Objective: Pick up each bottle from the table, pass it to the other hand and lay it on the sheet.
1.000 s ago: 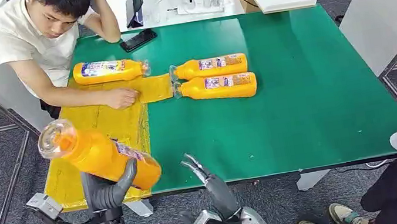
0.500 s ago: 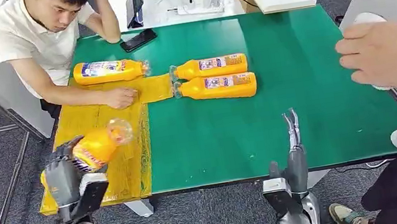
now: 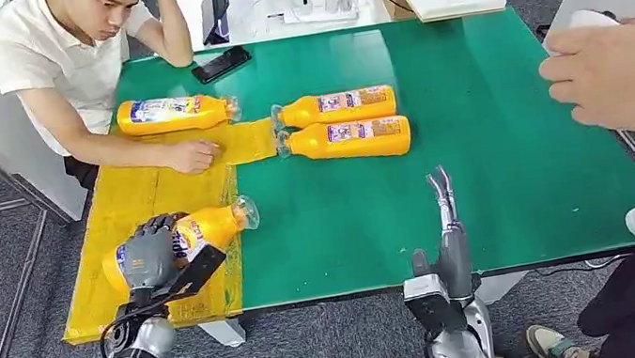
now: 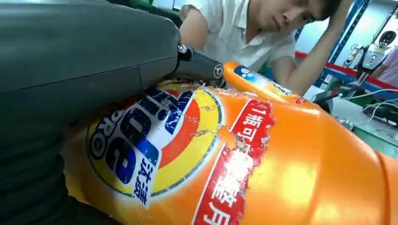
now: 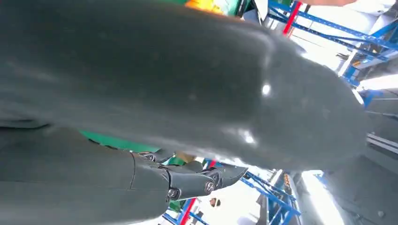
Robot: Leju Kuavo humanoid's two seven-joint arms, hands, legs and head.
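- My left hand (image 3: 151, 257) grips an orange bottle (image 3: 198, 231) around its body, holding it on its side just over the near part of the yellow sheet (image 3: 123, 203), cap end pointing toward the green counter (image 3: 494, 115). I cannot tell whether the bottle touches the sheet yet.
- My right hand (image 3: 448, 235) is at the near edge of the counter, fingers straight, close together and pointing away from me, holding nothing.
- Judging by how things lie, one bottle on the sheet (image 3: 176, 113) is done: it lies on its side at the far end, close to a seated person's forearm (image 3: 125, 153), and that person's hand rests on the sheet.
- The bottle I hold looks to be at the laying-down step; I have not let go of it.
- Two more bottles (image 3: 342, 124) lie side by side on the counter, caps toward a narrow strip of the sheet; their bodies are on the green, so I take them as left to do.
- Up close in my left wrist view, the bottle is glossy orange plastic with a round blue, red and yellow label that is scuffed and peeling, plus a red band of print.
- Another person's hand (image 3: 625, 71) with a red bead bracelet hovers at the right edge.
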